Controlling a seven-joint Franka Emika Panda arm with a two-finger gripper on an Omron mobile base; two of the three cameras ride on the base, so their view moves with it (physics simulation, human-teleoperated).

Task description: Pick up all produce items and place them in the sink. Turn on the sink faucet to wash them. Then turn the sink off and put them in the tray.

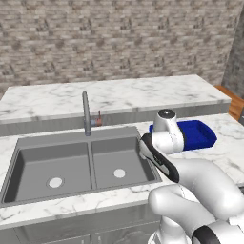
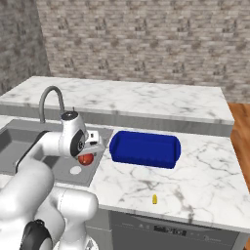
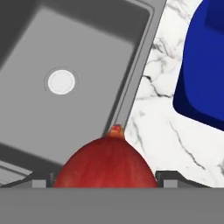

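A: 1 red-orange fruit (image 3: 105, 162) is all the produce I can spot. It sits between the fingers of the tool (image 2: 89, 155), and the tool looks clamped on it with the jaws standing wide around its sides.

B: Where is that relative to the sink (image 1: 28, 143)?

A: Up in the air over the sink's right-hand rim. Seen from the hand, the right bowl with its white drain (image 3: 61, 82) lies on one side of the rim below and a strip of marble desk (image 2: 205, 180) on the other. The fruit is not down in the bowl.

B: And the tray (image 2: 144, 148)?

A: Deep blue, on the desk just beside the sink's right edge, with nothing in it that I can see.

B: Is the faucet (image 1: 86, 113) running?

A: No water shows, and both bowls look dry. So which leg of the job this carry belongs to, I cannot tell. At the very least the tray step is left.

B: Anything else near the sink?

A: 1 small yellow thing (image 2: 155, 199) on the desk, well past the tray toward the front edge. Too small to name.
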